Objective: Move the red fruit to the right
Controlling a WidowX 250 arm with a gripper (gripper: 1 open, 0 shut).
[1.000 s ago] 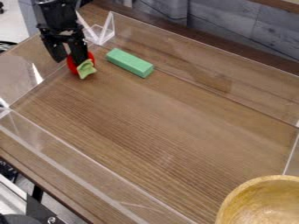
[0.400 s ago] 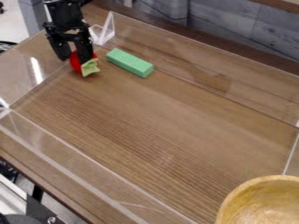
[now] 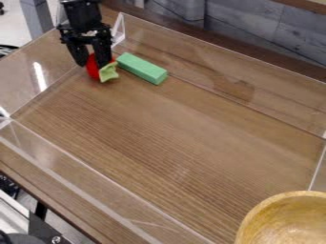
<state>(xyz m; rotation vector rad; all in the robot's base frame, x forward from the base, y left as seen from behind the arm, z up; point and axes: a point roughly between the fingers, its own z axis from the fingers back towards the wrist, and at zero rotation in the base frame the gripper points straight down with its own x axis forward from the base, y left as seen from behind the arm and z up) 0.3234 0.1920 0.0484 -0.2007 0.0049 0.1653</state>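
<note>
Gripping the red fruit [image 3: 97,69] at the far-left corner of the tray.

Camera view: the gripper [image 3: 90,55] points almost straight down over the strawberry, its dark fingers [image 3: 80,50] set either side of the red body with the light-green cap poking out toward the right. The jaws look closed on the fruit, though whether it is lifted off the wooden floor [image 3: 166,152] I cannot tell. A green block [image 3: 141,69] lies just beside it on the right, so the carry probably needs height to clear that block. Clear walls [image 3: 26,71] fence the tray, and a yellowish bowl [image 3: 291,221] sits at the near right, well apart.
</note>
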